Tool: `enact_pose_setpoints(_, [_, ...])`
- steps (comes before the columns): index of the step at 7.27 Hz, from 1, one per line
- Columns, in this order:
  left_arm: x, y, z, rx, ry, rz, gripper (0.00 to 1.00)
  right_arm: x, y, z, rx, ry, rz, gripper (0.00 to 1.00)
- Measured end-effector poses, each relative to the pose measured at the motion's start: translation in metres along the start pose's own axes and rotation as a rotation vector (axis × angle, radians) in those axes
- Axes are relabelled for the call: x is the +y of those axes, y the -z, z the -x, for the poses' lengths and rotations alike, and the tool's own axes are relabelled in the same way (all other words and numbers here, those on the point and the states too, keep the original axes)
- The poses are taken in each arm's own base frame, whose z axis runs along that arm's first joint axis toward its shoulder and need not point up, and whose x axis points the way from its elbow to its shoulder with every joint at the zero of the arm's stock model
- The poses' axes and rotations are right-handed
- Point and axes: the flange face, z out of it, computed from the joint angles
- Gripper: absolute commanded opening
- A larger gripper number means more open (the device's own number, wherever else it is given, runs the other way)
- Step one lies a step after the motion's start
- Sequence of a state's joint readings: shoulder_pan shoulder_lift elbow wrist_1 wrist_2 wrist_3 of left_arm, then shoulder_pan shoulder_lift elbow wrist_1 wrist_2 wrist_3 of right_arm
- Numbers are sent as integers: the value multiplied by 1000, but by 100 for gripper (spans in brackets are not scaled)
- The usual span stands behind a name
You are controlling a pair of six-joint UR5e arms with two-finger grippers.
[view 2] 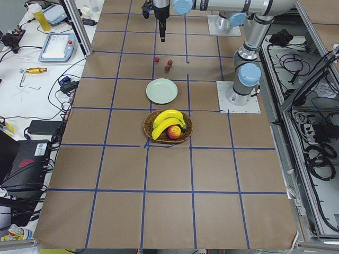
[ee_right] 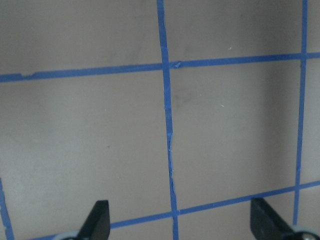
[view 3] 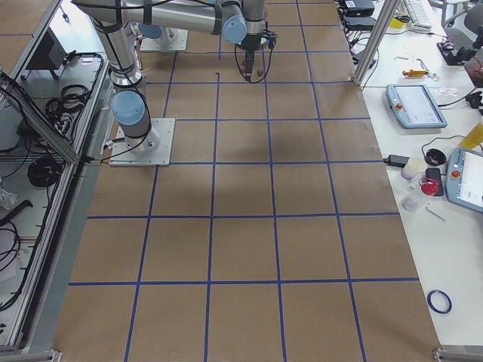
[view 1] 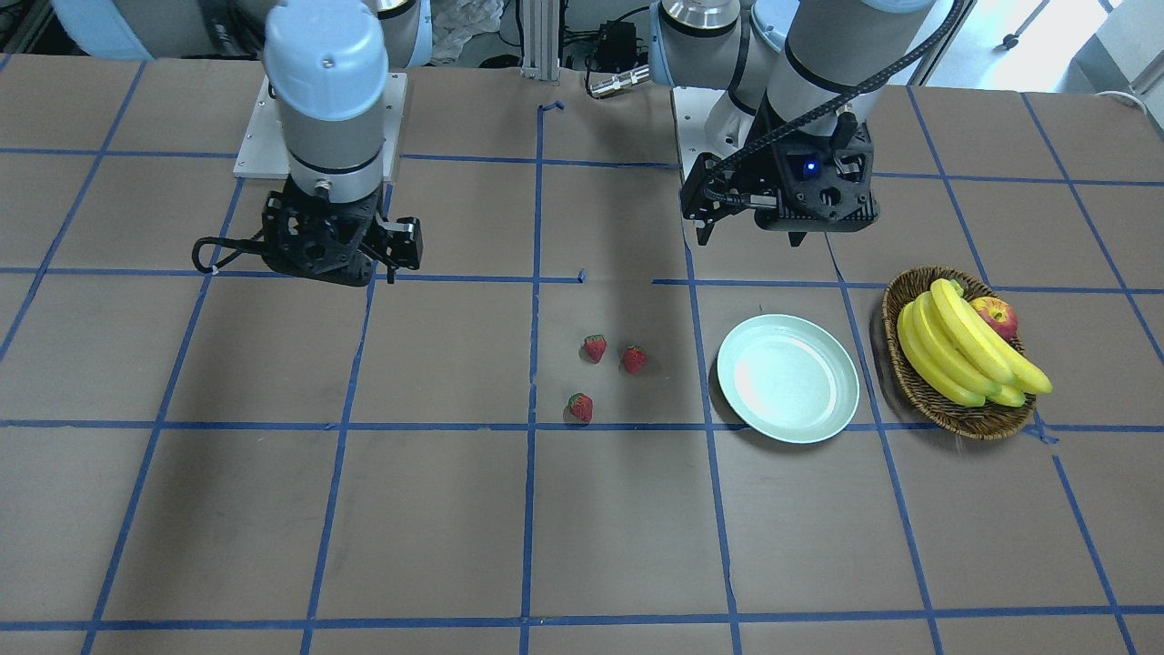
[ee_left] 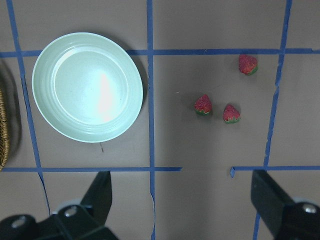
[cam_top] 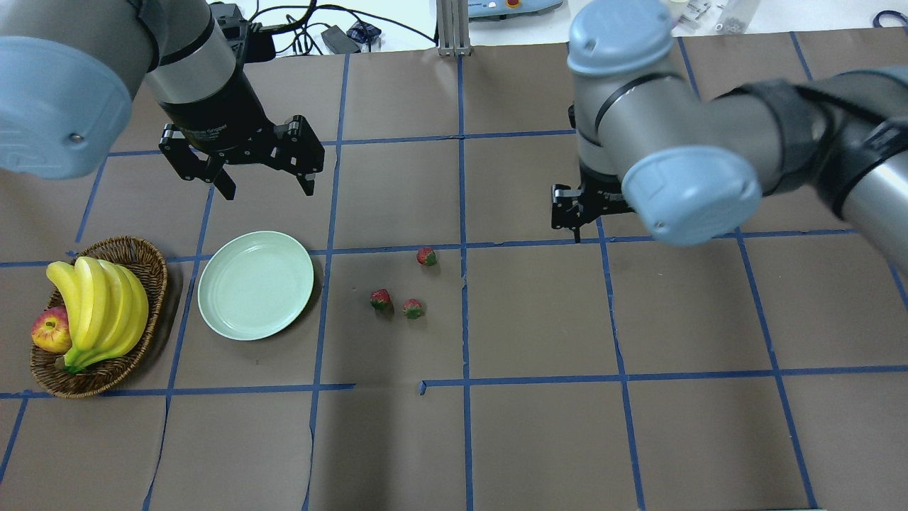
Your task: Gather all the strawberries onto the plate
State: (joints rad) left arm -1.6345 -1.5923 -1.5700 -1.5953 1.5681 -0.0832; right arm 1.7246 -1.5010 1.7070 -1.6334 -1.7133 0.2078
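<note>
Left gripper (ee_left: pixel 182 200) and right gripper (ee_right: pixel 180 222): jaws spread, empty. Three tiny red strawberries (cam_top: pixel 381 299) lie near the round pale mint-green plate (cam_top: pixel 255 284); probably light and slick, so I'd pinch each mid-body.

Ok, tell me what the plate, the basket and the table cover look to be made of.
The plate: pale mint, smooth and glossy with a broad white highlight; probably plastic or melamine, possibly glazed ceramic. The basket: brown wicker, its woven strands visible along the rim. The table cover: matte brown, perhaps paper, with blue tape lines loose in places.
</note>
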Motion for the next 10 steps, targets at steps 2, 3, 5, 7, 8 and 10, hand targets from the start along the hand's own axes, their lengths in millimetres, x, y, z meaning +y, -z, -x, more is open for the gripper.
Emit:
enact_pose_setpoints(2, [0, -2, -1, -2, 2, 5, 100, -2, 56, -28, -136, 51, 82, 100])
enact_pose_setpoints(3, [-1, -5, -2, -3, 2, 11, 100, -3, 79, -33, -178, 46, 41, 100])
enact_pose_setpoints(5, [-2, -12, -5, -6, -1, 26, 100, -14, 100, -36, -230, 30, -82, 100])
enact_pose_setpoints(7, [-3, -17, -6, -11, -3, 35, 100, -18, 101, -45, -156, 27, -126, 100])
enact_pose_setpoints(8, [-3, -23, -9, -13, -7, 44, 100, -18, 100, -47, -128, 23, -135, 100])
enact_pose_setpoints(10, [-6, -60, -22, -14, 2, 35, 100, -18, 96, -46, -124, 20, -133, 100])
